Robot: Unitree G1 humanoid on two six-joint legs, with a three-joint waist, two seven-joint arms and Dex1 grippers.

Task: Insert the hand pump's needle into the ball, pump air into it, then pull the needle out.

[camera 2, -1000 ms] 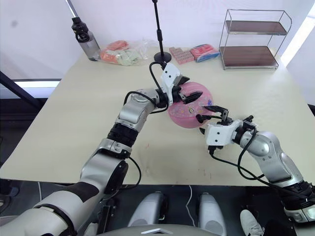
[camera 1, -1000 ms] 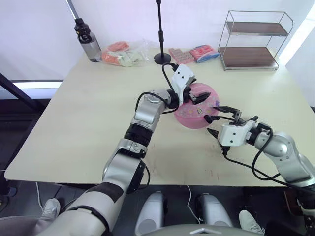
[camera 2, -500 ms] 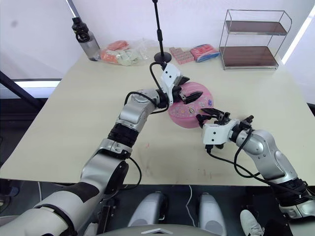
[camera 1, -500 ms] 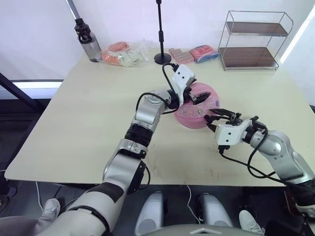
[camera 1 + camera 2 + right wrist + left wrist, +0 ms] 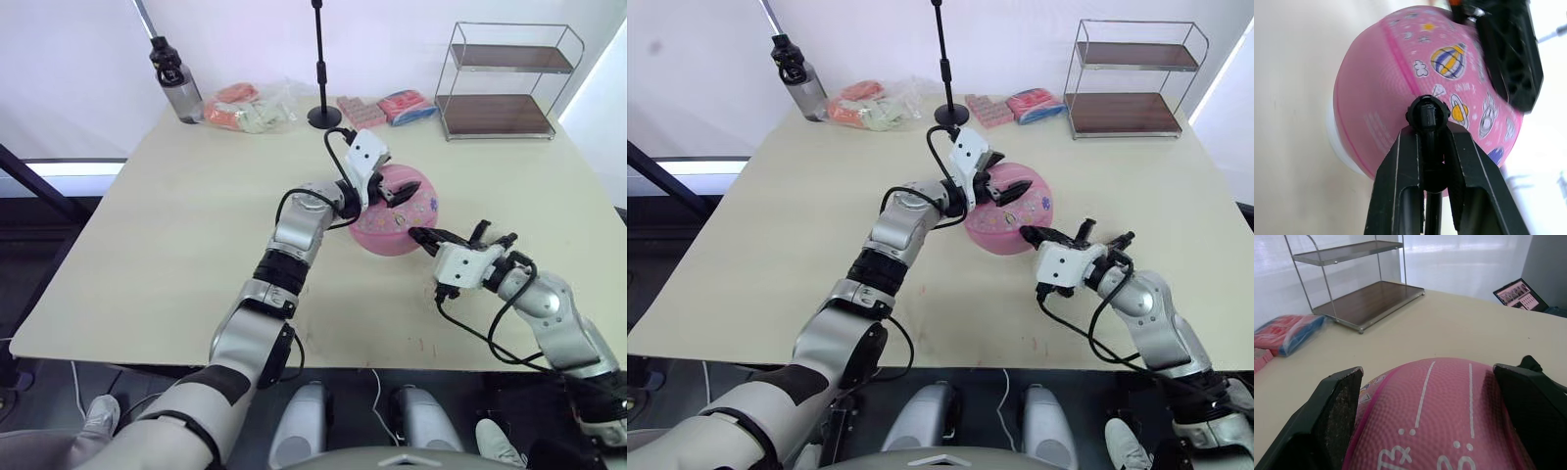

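At table centre, near the black stand (image 5: 320, 69): left gripper (image 5: 390, 192) straddles the ball (image 5: 397, 220), fingers spread, steadying it w/ right gripper (image 5: 1426, 147) clamped on the needle end (image 5: 1428, 111), aimed at its side.

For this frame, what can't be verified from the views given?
- Needle tip and ball valve: in the right wrist view the black needle fitting held by the right gripper covers the contact spot; too small in the head views.
- Pump body: not identifiable anywhere.
- Left gripper contact: its fingers flank the ball, but the frame edge cuts them off.
- Ball's underside: hidden by the ball itself.
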